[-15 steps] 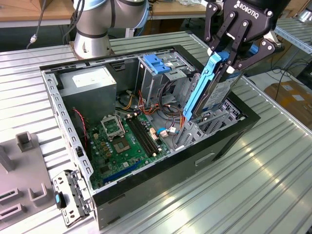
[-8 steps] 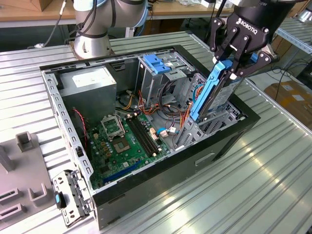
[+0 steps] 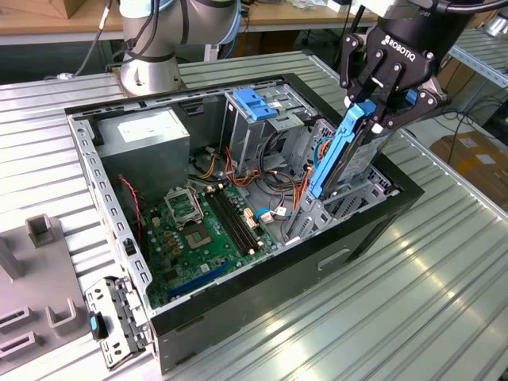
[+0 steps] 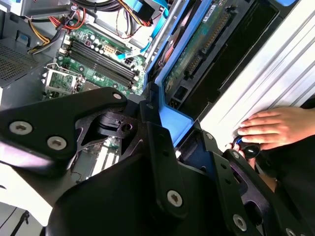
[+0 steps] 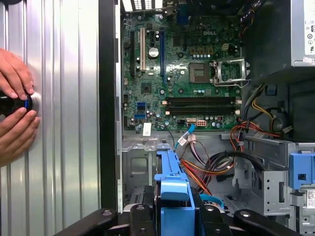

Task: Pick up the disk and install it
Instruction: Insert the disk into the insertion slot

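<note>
**Disk held on end over the drive bay**

The disk (image 3: 347,159) stands steeply tilted at the end of the open computer case (image 3: 278,278) on the exterior view's right. Its lower end is down among the metal walls of the drive bay (image 3: 353,205), and its blue side rail faces the camera. The gripper (image 3: 373,111) is clamped on the disk's upper end, with a black finger pressed against each side. In the second wrist view the gripper (image 4: 179,132) pinches the blue end tab, and the disk's (image 4: 197,54) green circuit side and connector run away from it into the case. In the first wrist view the blue tab of the disk (image 5: 172,189) sits between the fingers of the gripper (image 5: 174,221).

Inside the case, the green motherboard (image 3: 198,230) lies on the floor, with orange and red cables (image 3: 300,194) between it and the bay. A grey power supply (image 3: 147,136) sits in the far corner. The case rests on a ribbed metal table (image 3: 421,302). A person's hands (image 5: 15,113) rest on that table beside the case, around a small round black-and-blue object (image 5: 22,102).
</note>
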`<act>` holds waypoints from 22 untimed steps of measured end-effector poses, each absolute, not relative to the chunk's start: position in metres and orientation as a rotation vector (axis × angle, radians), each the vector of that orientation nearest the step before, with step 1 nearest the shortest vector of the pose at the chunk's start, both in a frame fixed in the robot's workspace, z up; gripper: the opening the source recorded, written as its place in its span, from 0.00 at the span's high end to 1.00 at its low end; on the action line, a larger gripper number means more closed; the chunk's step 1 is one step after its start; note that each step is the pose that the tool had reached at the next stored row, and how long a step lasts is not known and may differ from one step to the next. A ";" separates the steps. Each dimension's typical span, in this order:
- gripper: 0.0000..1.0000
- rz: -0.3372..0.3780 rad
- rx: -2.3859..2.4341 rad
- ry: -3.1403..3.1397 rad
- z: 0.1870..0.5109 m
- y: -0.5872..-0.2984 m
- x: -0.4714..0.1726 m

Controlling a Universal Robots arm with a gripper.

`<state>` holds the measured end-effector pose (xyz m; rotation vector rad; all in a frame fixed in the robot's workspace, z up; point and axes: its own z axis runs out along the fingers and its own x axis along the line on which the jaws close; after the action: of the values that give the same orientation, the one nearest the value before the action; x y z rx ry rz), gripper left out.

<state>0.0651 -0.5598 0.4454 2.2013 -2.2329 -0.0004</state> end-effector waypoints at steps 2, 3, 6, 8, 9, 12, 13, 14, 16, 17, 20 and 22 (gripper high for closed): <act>0.63 -0.001 2.202 -2.233 0.444 -0.560 0.065; 0.63 -0.001 2.202 -2.233 0.443 -0.560 0.065; 0.63 -0.001 2.202 -2.233 0.442 -0.560 0.065; 0.63 -0.001 2.202 -2.233 0.440 -0.560 0.065; 0.63 -0.001 2.202 -2.233 0.439 -0.560 0.065; 0.63 -0.001 2.202 -2.233 0.436 -0.560 0.065; 0.63 -0.001 2.202 -2.233 0.435 -0.560 0.065; 0.63 -0.001 2.202 -2.233 0.435 -0.560 0.065; 0.63 -0.001 2.202 -2.233 0.431 -0.560 0.065; 0.63 -0.001 2.202 -2.233 0.430 -0.560 0.065; 0.63 -0.001 2.202 -2.233 0.423 -0.560 0.065; 0.63 -0.001 2.202 -2.233 0.414 -0.560 0.065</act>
<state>0.0651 -0.5600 0.4142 2.2017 -2.2329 -0.0008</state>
